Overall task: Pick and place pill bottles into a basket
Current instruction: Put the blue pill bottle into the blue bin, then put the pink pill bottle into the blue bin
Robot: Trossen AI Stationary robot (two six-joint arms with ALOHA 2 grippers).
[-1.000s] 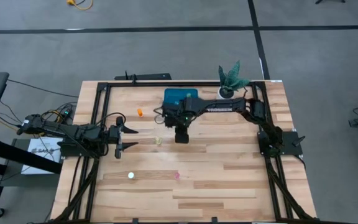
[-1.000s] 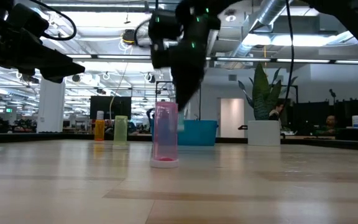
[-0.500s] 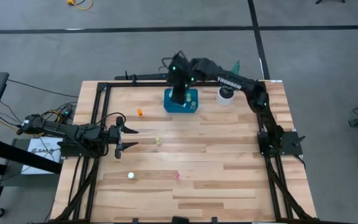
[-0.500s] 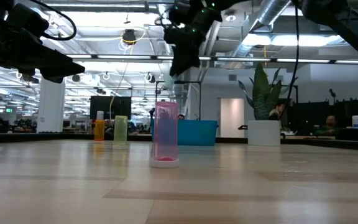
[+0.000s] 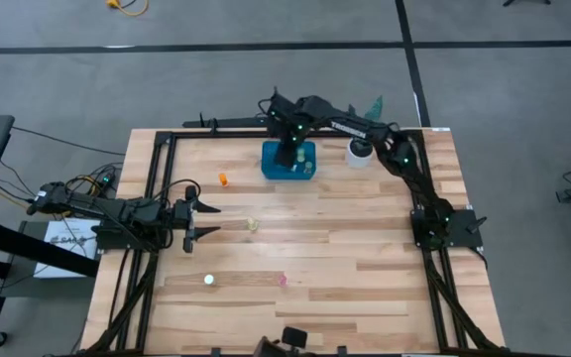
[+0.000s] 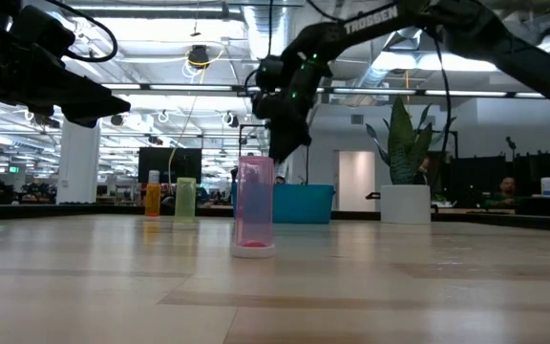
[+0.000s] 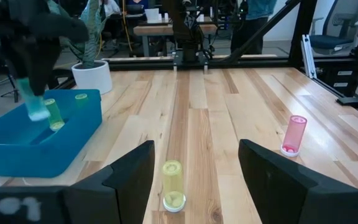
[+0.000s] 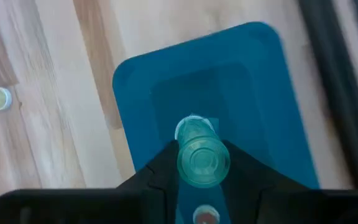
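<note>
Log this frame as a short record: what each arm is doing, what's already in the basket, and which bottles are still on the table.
right gripper: over the basket, shut on a teal bottle
left gripper: open, waiting at the table's left side
in basket: two yellow-green bottles
left on table: orange bottle, pale yellow bottle, whitish bottle, pink bottle

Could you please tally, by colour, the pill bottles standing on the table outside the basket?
Orange: 1
Pale yellow: 1
Whitish: 1
Pink: 1
Total: 4
</note>
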